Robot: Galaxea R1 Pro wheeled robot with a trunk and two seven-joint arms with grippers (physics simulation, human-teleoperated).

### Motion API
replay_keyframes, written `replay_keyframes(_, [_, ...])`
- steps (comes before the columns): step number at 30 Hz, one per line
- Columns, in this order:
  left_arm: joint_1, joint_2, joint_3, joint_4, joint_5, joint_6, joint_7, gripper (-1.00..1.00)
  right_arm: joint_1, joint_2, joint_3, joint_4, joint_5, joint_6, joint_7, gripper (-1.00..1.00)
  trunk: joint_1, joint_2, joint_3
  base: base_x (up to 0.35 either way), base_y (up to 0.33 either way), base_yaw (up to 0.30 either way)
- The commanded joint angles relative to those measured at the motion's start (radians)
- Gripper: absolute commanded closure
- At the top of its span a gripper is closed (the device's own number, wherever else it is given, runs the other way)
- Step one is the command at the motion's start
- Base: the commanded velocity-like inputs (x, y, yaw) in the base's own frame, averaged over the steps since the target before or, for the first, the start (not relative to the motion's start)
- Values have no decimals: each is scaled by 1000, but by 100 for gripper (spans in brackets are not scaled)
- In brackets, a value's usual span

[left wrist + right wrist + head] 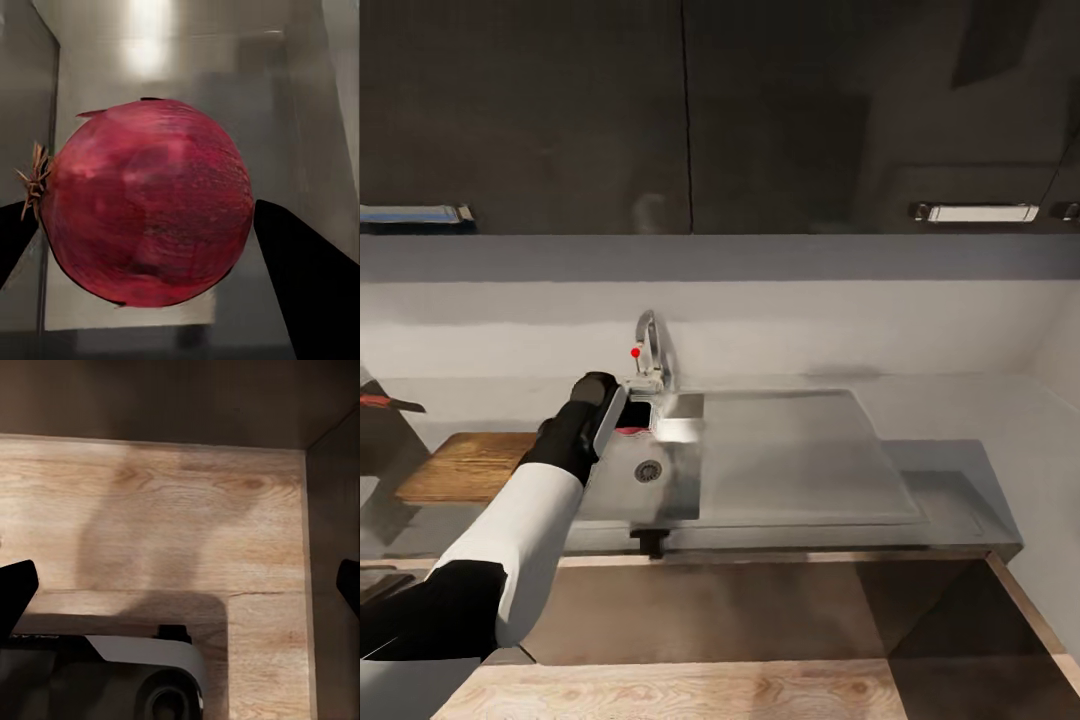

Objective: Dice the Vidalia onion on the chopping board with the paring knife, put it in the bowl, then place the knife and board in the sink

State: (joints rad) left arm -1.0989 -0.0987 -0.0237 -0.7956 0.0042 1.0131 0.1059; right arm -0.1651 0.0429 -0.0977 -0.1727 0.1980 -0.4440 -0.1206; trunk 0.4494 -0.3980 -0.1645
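Reaching into the sink with my left gripper, fingers bracketing the Vidalia onion at three and nine o'clock, grip unconfirmed, I judge dicing, bowling and clean-up all remain.

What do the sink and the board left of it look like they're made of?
The sink looks like brushed steel: grey, with soft reflections and a bright glare patch beside the onion. The board looks like wood, matte brown with darker grain streaks. Both are simulator renders, so this goes by surface look alone.
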Motion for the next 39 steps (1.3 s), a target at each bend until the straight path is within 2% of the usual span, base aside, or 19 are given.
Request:
replay_keyframes(1, [-1,0,-2,-15,0,5,6,100,-1,0,-8,1,11,-14,-3,-100,1,-2,-2,0,61,266])
replay_keyframes(11, [-1,-1,-2,-31,0,5,6,100,-1,-1,-8,1,9,-27,-2,-100,1,-2,-2,0,236,270])
replay_keyframes(16, [-1,-1,-2,-25,0,5,6,100,-1,-2,-7,1,9,-27,-1,-100,1,-2,-2,0,293,93])
replay_keyframes(23, [-1,-3,-5,-20,0,5,6,100,-1,-3,-7,1,9,-28,-1,-100,1,-2,-2,0,300,-10])
replay_keyframes(33, [-1,-4,-5,-15,0,5,6,100,-1,-3,-7,1,9,-28,-1,-100,1,-2,0,0,301,-169])
replay_keyframes(39, [-1,-4,-5,-13,1,5,6,100,-1,-3,-7,1,9,-28,-1,-100,1,-2,0,0,301,-30])
